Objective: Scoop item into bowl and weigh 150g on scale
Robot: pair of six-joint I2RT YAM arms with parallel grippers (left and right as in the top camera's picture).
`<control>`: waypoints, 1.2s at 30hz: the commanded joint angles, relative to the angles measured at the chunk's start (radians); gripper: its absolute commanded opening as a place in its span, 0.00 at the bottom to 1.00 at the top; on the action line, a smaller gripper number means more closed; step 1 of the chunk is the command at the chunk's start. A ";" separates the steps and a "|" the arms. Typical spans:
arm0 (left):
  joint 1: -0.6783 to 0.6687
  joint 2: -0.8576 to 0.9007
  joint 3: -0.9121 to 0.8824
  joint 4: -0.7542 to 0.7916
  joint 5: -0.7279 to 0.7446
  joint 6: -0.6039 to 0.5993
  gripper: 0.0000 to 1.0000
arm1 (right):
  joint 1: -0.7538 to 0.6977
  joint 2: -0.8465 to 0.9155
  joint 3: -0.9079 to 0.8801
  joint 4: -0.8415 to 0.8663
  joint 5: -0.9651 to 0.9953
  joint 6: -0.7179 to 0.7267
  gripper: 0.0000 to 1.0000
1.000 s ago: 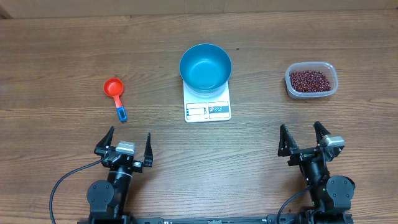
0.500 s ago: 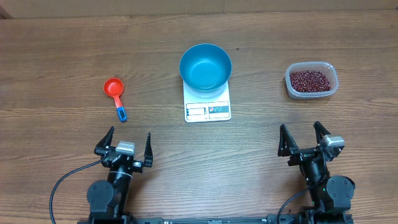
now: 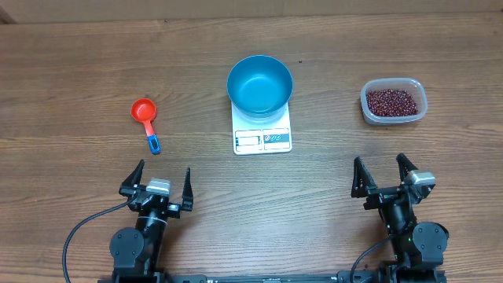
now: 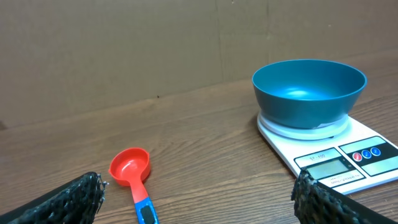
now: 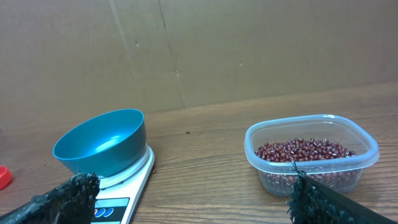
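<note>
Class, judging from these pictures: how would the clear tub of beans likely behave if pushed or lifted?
The clear tub looks thin-walled, so it may flex when squeezed. Low and wide, it would probably slide on the table rather than tip. The loose beans would likely shift and could spill if it tilts.

Nothing can be read for certain. The scale [image 4: 357,138], ahead and to the right of the left gripper [image 4: 198,186], bears a grey display window and a printed panel with small round buttons along the edge nearest that gripper. A tiny line of print sits above the window. All of it is too small and blurred to make out.
</note>
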 commanded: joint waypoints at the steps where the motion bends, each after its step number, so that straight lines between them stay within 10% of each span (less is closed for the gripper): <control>1: 0.010 -0.012 -0.005 -0.002 -0.011 -0.021 0.99 | 0.005 -0.011 -0.011 0.005 0.003 0.005 1.00; 36: 0.010 -0.012 -0.005 -0.005 -0.036 -0.031 1.00 | 0.005 -0.011 -0.011 0.005 0.003 0.005 1.00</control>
